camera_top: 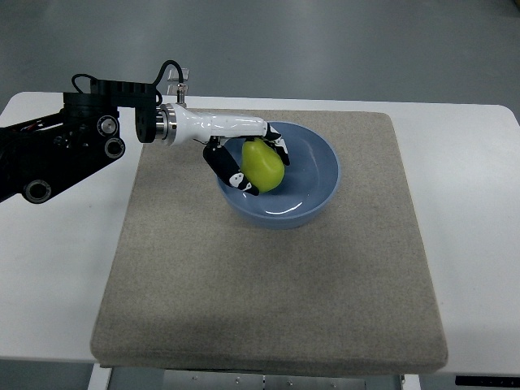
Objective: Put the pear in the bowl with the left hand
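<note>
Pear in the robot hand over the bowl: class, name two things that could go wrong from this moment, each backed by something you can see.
1. The left robot hand holds the pear over the left side of the blue bowl, close to the rim; released there, it might roll or tip out onto the grey mat.
2. The fingers reach down beside the rim, so opening or withdrawing could nudge the bowl and shift it.

grey-beige fabric mat lies flat on the white worktop, covers most of it. grey floor visible beyond the worktop's far edge.
</note>
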`<state>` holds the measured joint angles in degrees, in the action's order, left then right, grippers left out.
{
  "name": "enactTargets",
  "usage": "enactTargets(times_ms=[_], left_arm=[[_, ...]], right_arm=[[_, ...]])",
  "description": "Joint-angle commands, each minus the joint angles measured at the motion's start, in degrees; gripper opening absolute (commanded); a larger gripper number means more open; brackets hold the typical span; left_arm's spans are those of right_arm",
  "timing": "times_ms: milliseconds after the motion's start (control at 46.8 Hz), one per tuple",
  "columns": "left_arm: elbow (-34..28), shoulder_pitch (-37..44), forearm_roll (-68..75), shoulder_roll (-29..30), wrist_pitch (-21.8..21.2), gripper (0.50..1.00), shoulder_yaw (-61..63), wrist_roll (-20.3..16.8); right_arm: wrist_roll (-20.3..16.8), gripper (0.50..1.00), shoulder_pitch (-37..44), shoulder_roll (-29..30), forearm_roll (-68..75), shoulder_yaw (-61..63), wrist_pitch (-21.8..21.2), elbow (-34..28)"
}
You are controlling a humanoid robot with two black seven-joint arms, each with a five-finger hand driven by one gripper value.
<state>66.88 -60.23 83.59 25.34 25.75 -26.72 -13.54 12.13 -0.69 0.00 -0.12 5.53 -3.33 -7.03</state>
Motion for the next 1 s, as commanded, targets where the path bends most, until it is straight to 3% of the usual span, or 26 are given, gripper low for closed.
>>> enactTargets(times_ms=[0,43,149,363,448,619,982], left_arm=[[0.01,0.11,-0.18,-0.02,-0.08,0.57,-0.09,0.0],[0.01,0.2,-0.18,-0.02,-0.08,0.612,-0.09,0.0],[0.01,0.29,-0.27,0.06,-0.08,0.773,-0.17,0.0],[0.01,0.29,-0.36,0.06,-0.17,0.851,-0.26,0.0],[0.01,0.29,-0.71,0.06,-0.96,0.96,-0.35,0.09],[0.01,0.29,-1.41,0.06,-2.72,0.992,-0.18,0.09],[0.01,0.12,-6.51,0.15,-2.63,0.994,-0.53,0.09]], right_arm=[[0.0,0.926,-0.01,0.0,0.03,0.01,-0.01,0.0],[0.0,0.926,-0.01,0.0,0.03,0.01,-0.01,0.0],[0.0,0.926,-0.01,0.0,0.03,0.01,-0.01,0.0],[0.0,0.926,-0.01,0.0,0.03,0.01,-0.01,0.0],[0.0,0.926,-0.01,0.0,0.03,0.01,-0.01,0.0],[0.0,0.926,-0.01,0.0,0.03,0.01,0.08,0.0],[0.0,0.926,-0.01,0.0,-0.05,0.01,-0.01,0.0]])
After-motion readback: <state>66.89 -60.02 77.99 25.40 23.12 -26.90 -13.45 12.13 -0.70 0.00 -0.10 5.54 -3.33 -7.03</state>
